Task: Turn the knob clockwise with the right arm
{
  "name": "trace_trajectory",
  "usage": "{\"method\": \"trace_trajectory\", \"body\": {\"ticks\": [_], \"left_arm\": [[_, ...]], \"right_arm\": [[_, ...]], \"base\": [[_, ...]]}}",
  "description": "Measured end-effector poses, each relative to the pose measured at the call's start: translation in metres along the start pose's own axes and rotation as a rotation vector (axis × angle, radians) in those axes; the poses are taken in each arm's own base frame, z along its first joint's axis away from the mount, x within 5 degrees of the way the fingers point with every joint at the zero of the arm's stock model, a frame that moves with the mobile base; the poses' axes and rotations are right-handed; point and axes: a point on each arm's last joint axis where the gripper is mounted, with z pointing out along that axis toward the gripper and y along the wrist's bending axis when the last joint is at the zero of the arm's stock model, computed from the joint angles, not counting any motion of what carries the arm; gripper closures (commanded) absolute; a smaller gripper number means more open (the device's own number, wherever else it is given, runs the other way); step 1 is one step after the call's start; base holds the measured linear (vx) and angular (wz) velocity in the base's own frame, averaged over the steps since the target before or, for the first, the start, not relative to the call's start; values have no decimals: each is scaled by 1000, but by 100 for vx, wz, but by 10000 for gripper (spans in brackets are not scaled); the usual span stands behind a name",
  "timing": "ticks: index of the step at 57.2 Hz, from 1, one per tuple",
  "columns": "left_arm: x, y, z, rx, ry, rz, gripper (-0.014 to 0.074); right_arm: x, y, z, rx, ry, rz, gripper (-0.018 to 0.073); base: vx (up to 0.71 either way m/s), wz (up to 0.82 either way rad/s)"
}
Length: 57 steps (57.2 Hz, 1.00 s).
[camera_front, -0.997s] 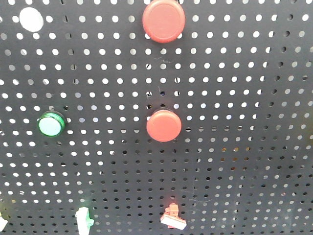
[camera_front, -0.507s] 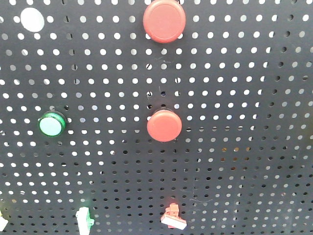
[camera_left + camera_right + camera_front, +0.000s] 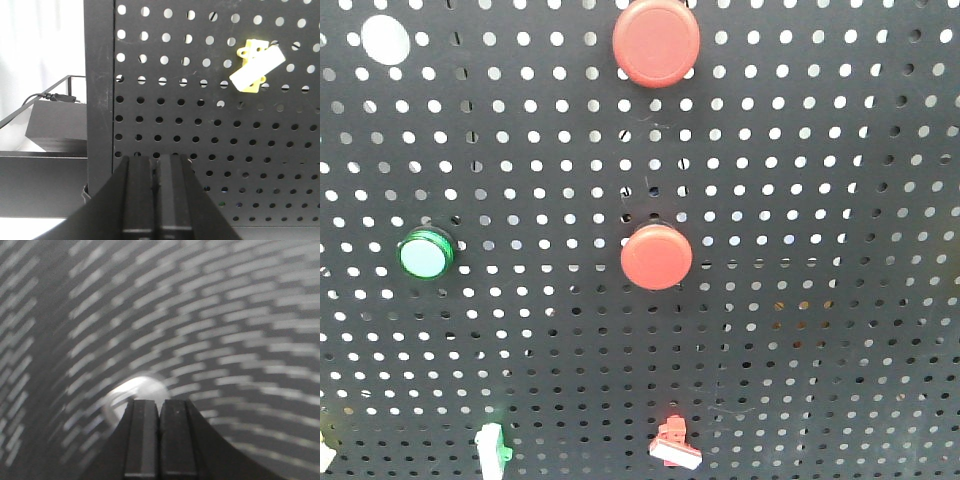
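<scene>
Right gripper (image 3: 160,404) jaws together; pale knob (image 3: 125,392) at 11 o'clock off tips. View arc-smeared: turn probably unfinished. Left gripper (image 3: 159,159) jaws together.

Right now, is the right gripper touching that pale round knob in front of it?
Cannot tell. The right wrist view shows the right gripper, jaws together, overlapping the pale knob, but the picture is too blurred to show contact or a gap.

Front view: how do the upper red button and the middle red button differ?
The upper red button looks larger than the middle red button. The upper one reaches the frame's top edge; the middle one sits lower, about level with the green button. Both are round, red and mounted on the black pegboard, one above the other.
</scene>
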Motion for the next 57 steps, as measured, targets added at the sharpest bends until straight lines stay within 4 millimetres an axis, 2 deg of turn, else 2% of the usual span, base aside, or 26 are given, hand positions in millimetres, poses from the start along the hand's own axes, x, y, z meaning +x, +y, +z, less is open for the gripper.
{"method": "trace_trajectory", "body": {"ticks": [9,23,30,40,57], "left_arm": [[0,0,0,0,0,0,603],[0,0,0,0,0,0,603],[0,0,0,0,0,0,603],[0,0,0,0,0,0,603],[0,0,0,0,0,0,603]], "right_arm": [[2,2,5,-34,6,-172,522],[-1,2,3,-21,-19,-200,326],[-1,1,4,-22,-17,-199,272],[2,-1,15,-19,-8,-190,290],[7,-3,33,-21,10,-153,377]], "base": [[0,0],[0,0],[0,0],[0,0],[0,0]]}}
